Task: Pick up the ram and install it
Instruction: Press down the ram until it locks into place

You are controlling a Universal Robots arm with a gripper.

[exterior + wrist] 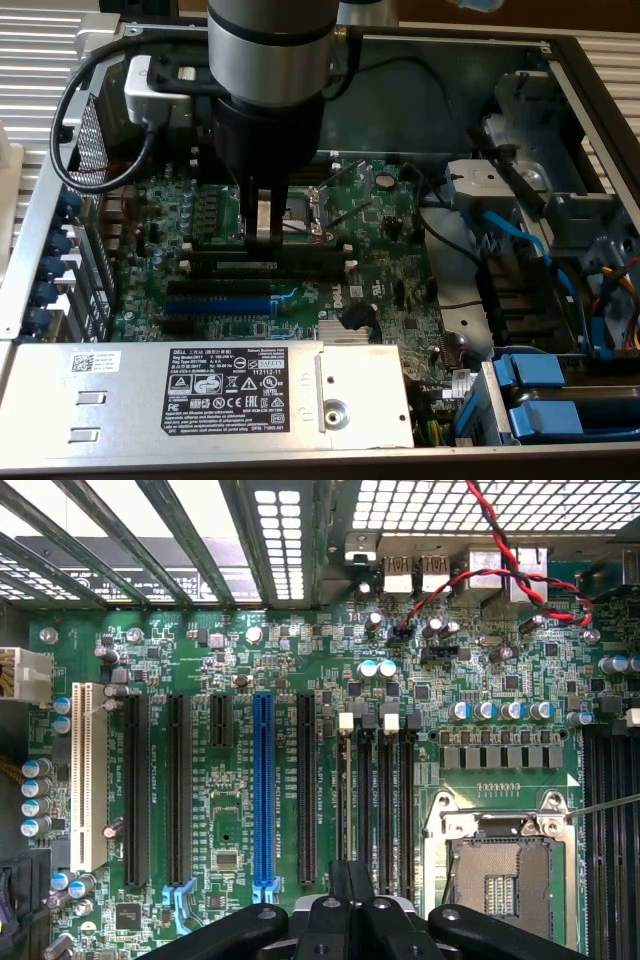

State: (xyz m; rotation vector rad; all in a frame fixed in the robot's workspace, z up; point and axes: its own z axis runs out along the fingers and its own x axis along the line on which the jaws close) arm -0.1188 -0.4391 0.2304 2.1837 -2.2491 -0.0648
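Open computer case [560, 60], interior: green motherboard [390, 250] with CPU socket [305, 212], blue expansion slot [215, 303], power supply [200, 395] with label. Gripper [263, 238]: jaws together, poised over black memory slots [270, 262] beside the socket. Ram [262, 268]: lying along those slots, directly beneath the fingertips; seating cannot be told.
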